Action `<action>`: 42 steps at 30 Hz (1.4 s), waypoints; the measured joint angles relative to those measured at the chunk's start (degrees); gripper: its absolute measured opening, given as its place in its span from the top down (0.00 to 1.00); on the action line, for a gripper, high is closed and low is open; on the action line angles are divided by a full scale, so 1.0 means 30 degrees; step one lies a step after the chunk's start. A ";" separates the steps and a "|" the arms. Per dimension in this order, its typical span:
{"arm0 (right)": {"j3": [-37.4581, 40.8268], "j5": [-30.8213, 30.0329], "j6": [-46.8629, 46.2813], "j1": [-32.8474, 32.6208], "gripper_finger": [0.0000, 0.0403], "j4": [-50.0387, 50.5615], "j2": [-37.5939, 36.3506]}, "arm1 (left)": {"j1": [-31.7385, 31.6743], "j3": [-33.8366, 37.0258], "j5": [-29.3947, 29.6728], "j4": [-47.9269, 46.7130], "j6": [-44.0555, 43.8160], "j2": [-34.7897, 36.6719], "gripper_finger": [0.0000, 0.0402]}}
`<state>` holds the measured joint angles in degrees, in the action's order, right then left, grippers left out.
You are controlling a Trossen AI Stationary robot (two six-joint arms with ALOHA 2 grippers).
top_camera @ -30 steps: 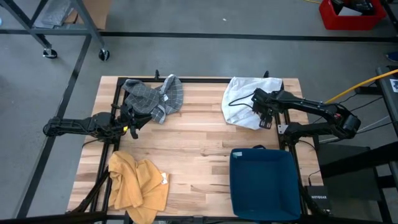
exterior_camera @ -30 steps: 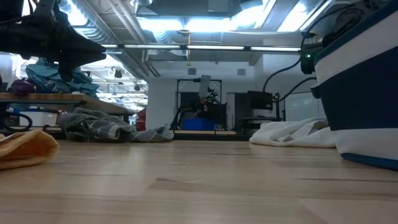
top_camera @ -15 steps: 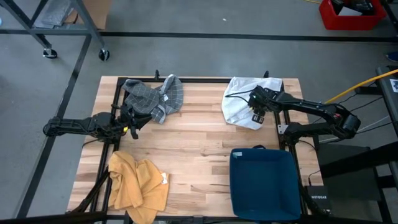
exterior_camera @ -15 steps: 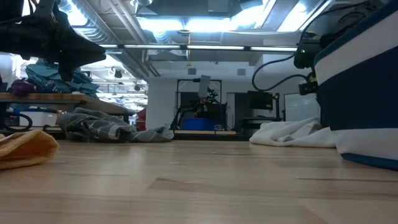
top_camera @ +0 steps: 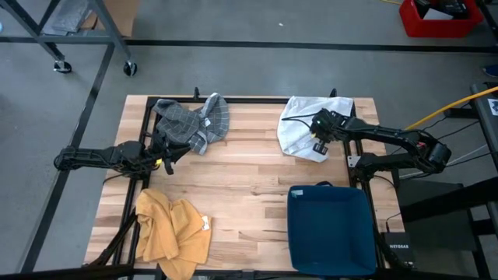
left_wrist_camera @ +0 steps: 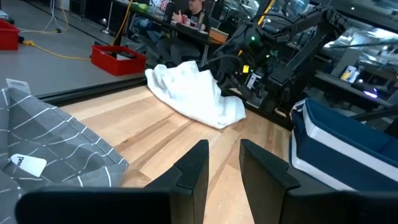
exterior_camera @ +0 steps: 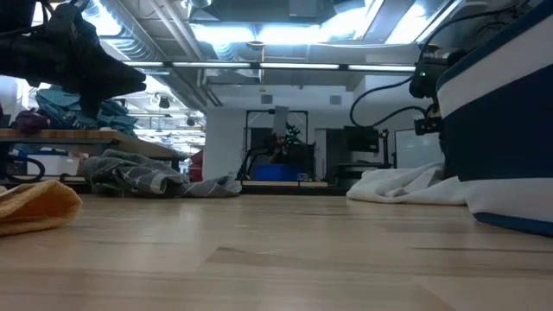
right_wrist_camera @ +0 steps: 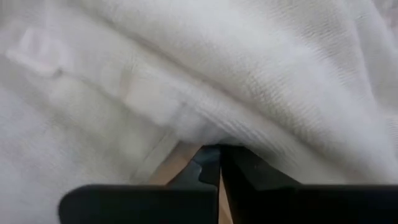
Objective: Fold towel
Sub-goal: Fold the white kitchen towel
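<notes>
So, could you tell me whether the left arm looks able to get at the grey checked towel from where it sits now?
Probably yes. The left gripper waits at the table's left edge right beside the grey checked towel, with nothing between them. The right gripper is busy at the white towel, far across the table.

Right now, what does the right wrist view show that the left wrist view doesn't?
Only the right wrist view shows the right gripper pinched shut at the white towel's edge. Only the left wrist view shows the left gripper with a gap between its fingers, the grey checked towel, the blue bin and a person behind. Both show the white towel and wooden table.
</notes>
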<state>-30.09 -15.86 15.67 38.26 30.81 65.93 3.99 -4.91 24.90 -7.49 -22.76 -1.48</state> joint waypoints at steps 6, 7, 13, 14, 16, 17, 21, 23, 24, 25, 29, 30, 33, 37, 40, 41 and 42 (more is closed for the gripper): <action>0.0000 0.0153 -0.0745 -0.0007 0.98 0.0013 0.0000 | -0.0004 0.0000 0.0002 0.0007 -0.0009 -0.0004 0.80; 0.0000 0.0165 -0.0774 -0.0007 0.99 -0.0068 0.0000 | 0.0000 0.0000 0.0002 0.0007 -0.0009 -0.0007 0.80; 0.0000 0.0977 -0.1439 -0.0007 0.99 -0.0721 0.0000 | 0.0000 0.0000 0.0002 0.0058 -0.0016 0.0000 0.80; 0.0000 0.1163 -0.1674 -0.0007 0.99 -0.0906 -0.0004 | -0.0007 0.0000 0.0002 0.0066 -0.0016 -0.0001 0.80; 0.0000 0.1401 -0.2137 -0.0007 0.99 -0.1424 -0.0022 | 0.0000 0.0000 0.0002 0.0073 -0.0016 0.0000 0.80; -0.0001 0.1633 -0.2199 -0.0007 1.00 -0.1678 -0.0022 | 0.0000 0.0000 0.0002 0.0073 -0.0016 0.0000 0.80; -0.0007 0.2586 -0.2896 -0.0007 1.00 -0.2970 -0.0022 | -0.0006 0.0000 0.0002 0.0073 -0.0016 0.0000 0.80; -0.0007 0.3262 -0.3470 -0.0007 1.00 -0.3819 -0.0022 | -0.0003 0.0000 0.0002 0.0073 -0.0016 0.0000 0.80; -0.0007 0.3632 -0.3744 -0.0007 1.00 -0.4361 -0.0022 | 0.0000 0.0000 0.0002 0.0073 -0.0016 -0.0003 0.80; -0.0007 0.4082 -0.4143 -0.0007 1.00 -0.4915 -0.0022 | -0.0002 0.0000 0.0002 0.0073 -0.0016 -0.0003 0.80; -0.0007 0.5904 -0.6053 -0.0007 1.00 -0.7310 -0.0023 | -0.0007 0.0000 0.0002 0.0089 -0.0016 0.0000 0.80; -0.0007 0.6371 -0.6566 -0.0007 1.00 -0.7935 -0.0029 | -0.0007 0.0000 0.0002 0.0123 -0.0016 -0.0007 0.80; -0.0007 0.7665 -0.8104 -0.0007 1.00 -0.9862 -0.0029 | -0.0002 0.0007 0.0000 0.0373 -0.0484 -0.0005 0.80; -0.0015 0.8844 -0.9802 -0.0007 1.00 -1.2253 -0.0029 | 0.0000 0.0015 0.0019 0.1106 -0.2385 -0.0092 0.80; -0.0022 0.9165 -1.0197 -0.0015 1.00 -1.3301 -0.0029 | -0.0007 0.0015 0.0016 0.1837 -0.2965 -0.0475 0.80; -0.0022 0.9173 -1.0185 -0.0015 1.00 -1.3418 -0.0029 | -0.0005 0.0015 0.0011 0.2058 -0.2981 -0.0721 0.80; -0.0022 0.9173 -1.0163 -0.0015 1.00 -1.3532 -0.0029 | 0.0000 0.0015 -0.0032 0.2354 -0.2995 -0.1026 0.80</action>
<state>-30.15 11.66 -14.83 38.22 -9.79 65.84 3.99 -4.86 24.81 -0.42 -31.74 -4.55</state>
